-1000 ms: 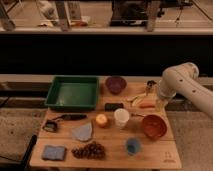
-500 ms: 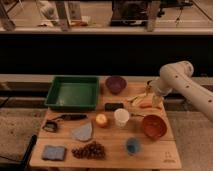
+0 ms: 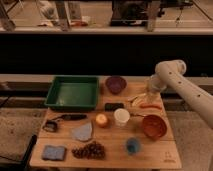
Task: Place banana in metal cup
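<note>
The arm (image 3: 176,82) reaches in from the right, its pale elbow bent high above the far right corner of the worktop (image 3: 160,149). The tool (image 3: 153,90) hangs down over that corner, to the right of the purple bowl (image 3: 115,84). Open or closed? It cannot be told from this view, because the tool blurs into what lies under it.

The banana (image 3: 138,99) lies flat on the wood, pale yellow and gently curved. It sits just left of the tool and a touch nearer, but contact between the two cannot be judged. Just beside the banana on its near right is the slim orange-red stick (image 3: 150,106). Nearer again on that right side stands the brown bowl (image 3: 153,126).

In the middle, a small black block (image 3: 114,106) sits on the near side of the purple bowl. Nearer than the block, a white cup (image 3: 121,116) stands with a round orange fruit (image 3: 101,119) just to its left.

The green tray (image 3: 72,92) fills the far left. On its near side lies a black-handled utensil (image 3: 65,118), and a grey-blue piece (image 3: 82,132) lies nearer and to the right of it.

Along the near edge, from left to right, sit a blue sponge (image 3: 53,152), a dark bunch of grapes (image 3: 90,150) and a small blue cup (image 3: 132,145).
</note>
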